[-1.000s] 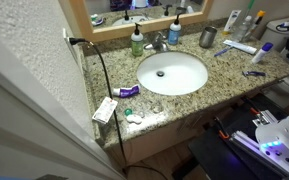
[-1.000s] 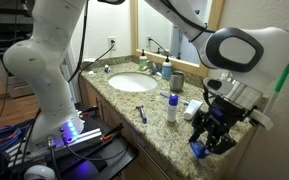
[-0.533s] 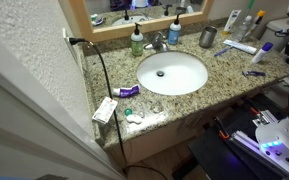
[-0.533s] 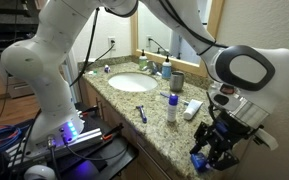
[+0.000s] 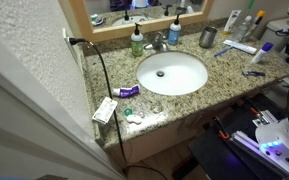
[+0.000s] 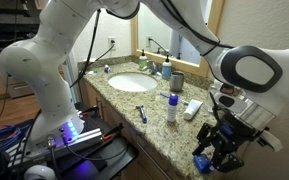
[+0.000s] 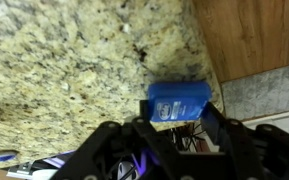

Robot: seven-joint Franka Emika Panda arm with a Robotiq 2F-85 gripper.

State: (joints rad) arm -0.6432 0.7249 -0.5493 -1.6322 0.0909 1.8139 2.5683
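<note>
Pinching a small blue block (image 7: 179,103) between its two fingers (image 7: 213,118), the hand (image 6: 216,158) hangs at the far end of the granite tabletop (image 6: 159,125), away from the sink (image 6: 132,82). The jaws are pressed in against the block's two sides. In the wrist view the block shows a flat blue face with faint markings, too blurred to read. It sits over the speckled stone, just inside the edge beyond which the brown wooden floor shows (image 7: 254,40). Whether the block touches the stone cannot be told. In an exterior view the block (image 6: 200,160) peeks out at the hand's lower side, over the tabletop near its corner.

Nearest to the hand on the tabletop lie a white tube (image 6: 192,108) and, just beside it, an upright white bottle with a blue cap (image 6: 172,106). A metal cup (image 6: 177,81) stands behind them, towards the wall. A purple-handled razor (image 6: 143,112) lies near the front edge, between the bottle and the sink.

On the other side of the sink, in an exterior view, a purple tube (image 5: 129,92) lies close to the basin's rim and a flat white tag (image 5: 104,110) sits on a black cable (image 5: 101,62). The cable runs down from the wall socket. A green bottle (image 5: 136,40) and a blue bottle (image 5: 174,30) flank the faucet (image 5: 158,42) under the mirror (image 5: 149,8).
</note>
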